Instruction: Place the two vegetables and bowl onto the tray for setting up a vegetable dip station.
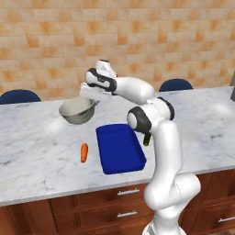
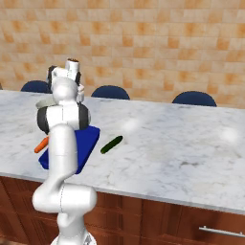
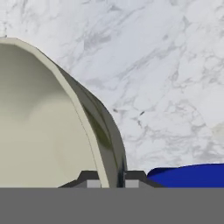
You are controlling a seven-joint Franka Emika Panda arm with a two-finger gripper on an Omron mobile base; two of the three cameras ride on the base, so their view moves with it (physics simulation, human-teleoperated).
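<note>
The pale grey-beige bowl (image 1: 75,111) hangs tilted just over the marble counter, left of the tray. My gripper (image 1: 94,102) is shut on its right rim. In the hand view the bowl's wall (image 3: 39,122) runs between my two fingertips (image 3: 89,179), with the gripper (image 3: 111,181) clamped on it. The deep-blue tray (image 1: 120,148) lies flat on the counter with nothing on it. The orange carrot (image 1: 84,153) rests left of the tray. The dark green cucumber (image 2: 111,144) lies right of the tray (image 2: 89,139), partly behind my arm in the left base view.
The marble counter (image 1: 36,151) ends at a front edge above wooden drawers (image 1: 124,204). Blue chair backs (image 1: 176,85) stand behind the far edge, against a tiled wall. Bare marble stretches to the right of the cucumber (image 2: 191,143).
</note>
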